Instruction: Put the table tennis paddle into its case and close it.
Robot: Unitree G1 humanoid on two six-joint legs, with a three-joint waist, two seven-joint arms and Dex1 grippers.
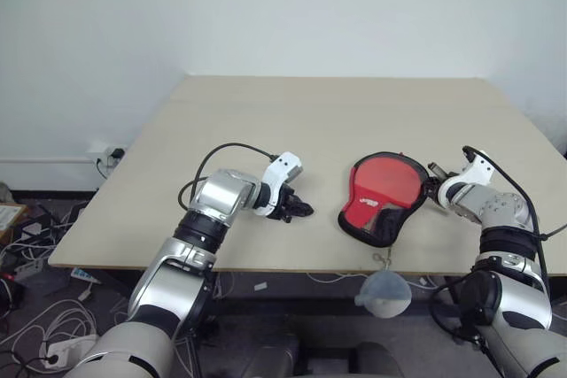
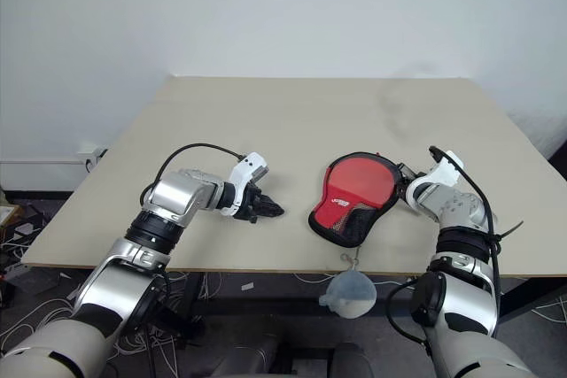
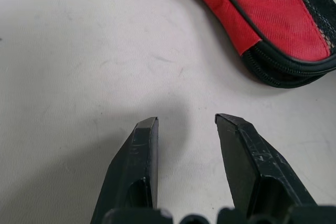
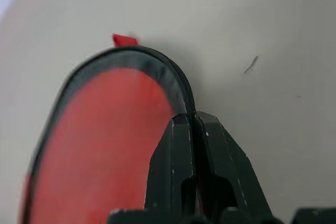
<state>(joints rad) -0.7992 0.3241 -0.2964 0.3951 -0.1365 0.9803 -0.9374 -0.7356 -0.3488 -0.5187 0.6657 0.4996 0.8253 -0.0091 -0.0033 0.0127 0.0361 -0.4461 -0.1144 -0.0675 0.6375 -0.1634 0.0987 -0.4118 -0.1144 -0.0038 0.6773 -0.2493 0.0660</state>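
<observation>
The case (image 1: 383,199) lies flat near the table's front edge, clear side up, with black zip edging and a red cloth panel (image 3: 273,19) and black mesh at its narrow end. The table tennis paddle (image 1: 390,176) is inside it; its red face shows through the clear plastic and its handle is hidden. The case's pale blue-grey ball (image 1: 383,294) hangs on its cord over the front edge. My right gripper (image 4: 193,116) is shut, its tips against the zip edging on the case's right side; I cannot tell whether it pinches anything. My left gripper (image 3: 186,121) hovers open and empty over bare table, left of the case.
The beige table (image 1: 310,112) stands against a white wall, with free surface behind and to the left of the case. Cables and a power strip (image 1: 53,343) lie on the floor at the left. A small red tab (image 4: 125,39) sticks out at the case's round end.
</observation>
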